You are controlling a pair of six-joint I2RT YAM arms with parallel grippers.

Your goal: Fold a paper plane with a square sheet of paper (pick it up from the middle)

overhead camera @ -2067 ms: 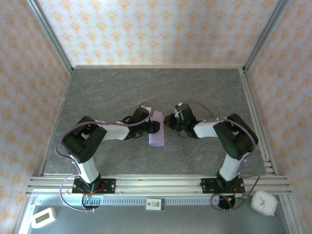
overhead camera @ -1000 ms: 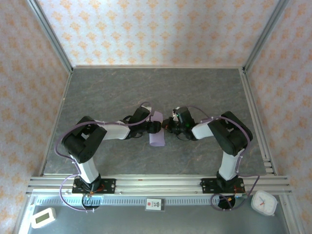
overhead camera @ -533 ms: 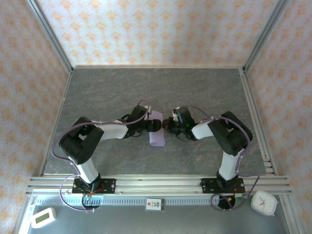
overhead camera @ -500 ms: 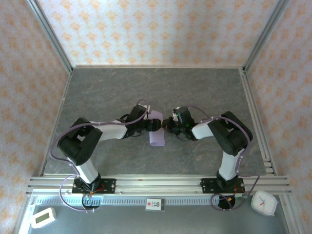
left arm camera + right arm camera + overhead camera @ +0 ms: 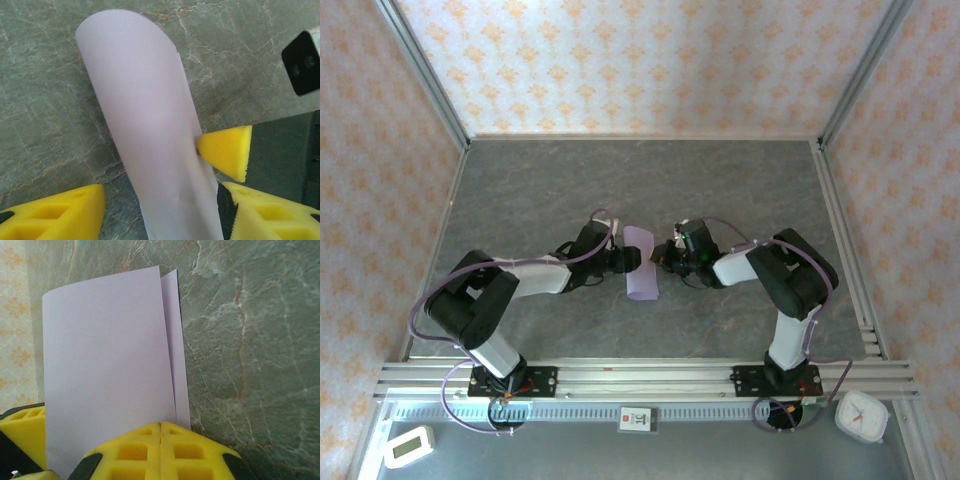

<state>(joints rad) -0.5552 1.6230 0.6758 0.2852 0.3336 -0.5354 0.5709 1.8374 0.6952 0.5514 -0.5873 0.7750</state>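
Observation:
The square sheet of paper (image 5: 641, 268) is pale lilac and lies bent over itself in a loose curl on the table, mid-centre. In the left wrist view the sheet of paper (image 5: 145, 140) arches between my left fingers (image 5: 60, 215). My left gripper (image 5: 160, 202) straddles it, open, with a gap on the left side. My right gripper (image 5: 161, 426) is shut on the sheet's two overlapped edges (image 5: 172, 365). Its yellow tip (image 5: 227, 150) presses the paper's right side. From above, the left gripper (image 5: 628, 260) and right gripper (image 5: 665, 258) face each other across the paper. The paper plane is out of view.
The grey marbled table (image 5: 640, 180) is boxed in by patterned walls and an aluminium frame (image 5: 840, 230). A rail (image 5: 640, 378) runs along the near edge. A white clock (image 5: 861, 415) and a white timer (image 5: 408, 446) lie beyond the rail.
The left arm has risen slightly and its gripper has slid slightly left across the paper. The right arm came in toward the sheet and has since stayed put.

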